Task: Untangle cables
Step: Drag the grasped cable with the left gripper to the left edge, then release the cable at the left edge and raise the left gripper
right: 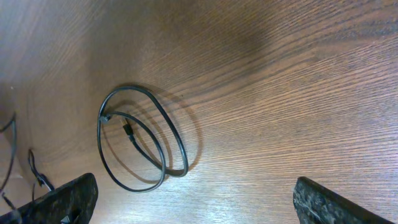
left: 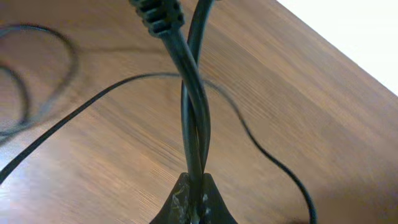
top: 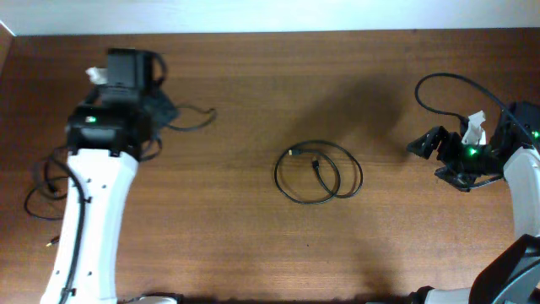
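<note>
**Figure: One cable lifted at far left, one coil waiting at centre**

**Overhead.** The coiled thin black cable with small plug ends (top: 278, 177) lies flat at the middle of the brown wood-grain desk (top: 253, 253), well apart from both arms. I judge it was left there because it already lies clear of the rest. My left arm sits at the far left corner, and a thin black trailing cord (top: 202, 121) runs away from its head. The right fingers (top: 426, 142) hang at the right edge, near the coil but not touching it. No tray, box or other container shows, so every cable not held up lies on bare wood.

**Left wrist.** The left fingers (left: 186, 202) are clenched on a pair of thicker black cable strands (left: 198, 124). The strands rise together from the grip, and one ends in a ribbed plug collar at the top. Holding them up, as I read it, lets the trailing cord (left: 149, 76) fall away below onto the desk. A blurred loop lies farther left.

**Right wrist.** The right fingers (right: 68, 199) are released and spread wide, with nothing between them. The coil (right: 99, 134) lies ahead and to the left.
</note>
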